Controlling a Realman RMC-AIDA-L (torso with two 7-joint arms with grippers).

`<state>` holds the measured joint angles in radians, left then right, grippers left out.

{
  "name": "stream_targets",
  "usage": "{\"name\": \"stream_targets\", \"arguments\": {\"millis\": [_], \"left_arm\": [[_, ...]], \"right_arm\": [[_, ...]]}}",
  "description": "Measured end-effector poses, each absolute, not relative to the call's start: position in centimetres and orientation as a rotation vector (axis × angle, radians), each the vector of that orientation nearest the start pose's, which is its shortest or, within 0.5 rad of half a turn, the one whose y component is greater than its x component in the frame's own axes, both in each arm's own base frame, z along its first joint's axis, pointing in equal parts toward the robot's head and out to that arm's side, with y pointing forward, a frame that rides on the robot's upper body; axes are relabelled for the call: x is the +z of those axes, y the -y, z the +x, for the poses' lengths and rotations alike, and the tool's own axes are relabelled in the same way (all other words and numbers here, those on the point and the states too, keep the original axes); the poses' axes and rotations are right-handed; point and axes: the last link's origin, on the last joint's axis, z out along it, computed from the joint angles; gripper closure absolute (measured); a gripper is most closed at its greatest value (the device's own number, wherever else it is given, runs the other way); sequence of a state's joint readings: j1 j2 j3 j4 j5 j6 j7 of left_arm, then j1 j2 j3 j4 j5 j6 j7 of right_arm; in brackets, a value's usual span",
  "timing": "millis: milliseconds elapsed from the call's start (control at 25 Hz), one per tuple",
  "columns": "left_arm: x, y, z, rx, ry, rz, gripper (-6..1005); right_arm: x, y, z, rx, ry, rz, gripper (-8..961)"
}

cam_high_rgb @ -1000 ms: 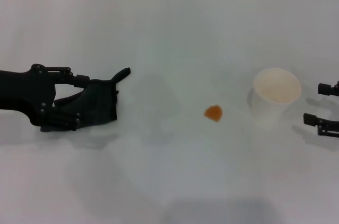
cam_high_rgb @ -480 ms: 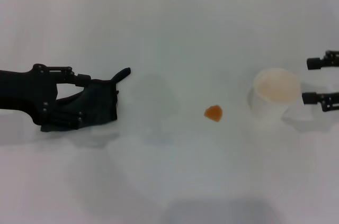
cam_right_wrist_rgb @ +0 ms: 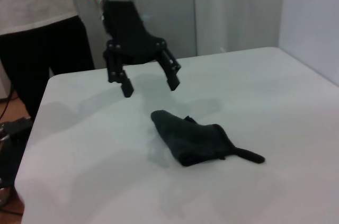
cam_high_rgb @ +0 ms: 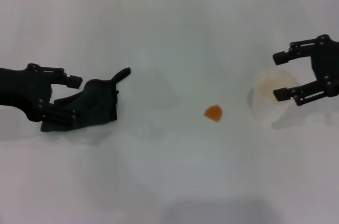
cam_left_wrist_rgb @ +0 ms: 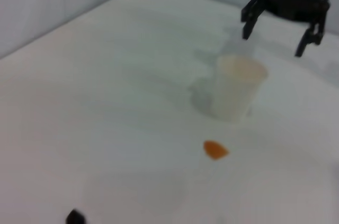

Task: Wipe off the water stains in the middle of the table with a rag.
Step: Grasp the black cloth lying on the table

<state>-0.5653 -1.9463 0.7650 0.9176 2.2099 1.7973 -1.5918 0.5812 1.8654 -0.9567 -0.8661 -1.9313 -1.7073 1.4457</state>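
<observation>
The rag (cam_high_rgb: 90, 105) lies in a dark crumpled heap on the left side of the white bench (cam_high_rgb: 175, 33), its narrow pointed corner sticking out toward the far middle. The left tool (cam_high_rgb: 68, 98) is at the rag's outer edge with its fingers spread apart and nothing between them; in the right wrist view the left tool (cam_right_wrist_rgb: 149, 82) hangs well above the bench beside the rag (cam_right_wrist_rgb: 198, 139), clear of the cloth. The water stains (cam_high_rgb: 213, 113) are one small orange-brown blot near the middle of the bench, well apart from the rag and lying between it and a white cup (cam_high_rgb: 273, 97). The left wrist view shows the same blot (cam_left_wrist_rgb: 215, 150) on the bare surface just in front of the cup (cam_left_wrist_rgb: 237, 87). The right tool (cam_high_rgb: 283, 75) is raised over the cup's outer side, its two fingers wide apart with one past the far rim and one over the cup's mouth, gripping nothing; the left wrist view shows it (cam_left_wrist_rgb: 275, 36) hanging in the air behind and above the cup, clearly not touching it
</observation>
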Motion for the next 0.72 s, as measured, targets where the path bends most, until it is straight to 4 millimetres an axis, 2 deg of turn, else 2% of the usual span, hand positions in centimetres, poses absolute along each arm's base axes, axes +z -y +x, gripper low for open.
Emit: {"name": "stream_targets", "arguments": {"millis": [240, 400, 720], "left_arm": [[8.5, -34.2, -25.0, -0.095, 0.531, -2.915, 123], [8.8, -34.8, -25.0, 0.031, 0.554, -2.887, 123], [6.4, -35.1, -26.1, 0.244, 0.644, -2.852, 123]], "right_arm": [[6.2, -35.7, 22.0, 0.336, -0.147, -3.003, 124], [5.8, -36.0, 21.5, 0.328, -0.126, -3.008, 124], [5.6, -36.1, 21.3, 0.332, -0.116, -3.004, 124]]}}
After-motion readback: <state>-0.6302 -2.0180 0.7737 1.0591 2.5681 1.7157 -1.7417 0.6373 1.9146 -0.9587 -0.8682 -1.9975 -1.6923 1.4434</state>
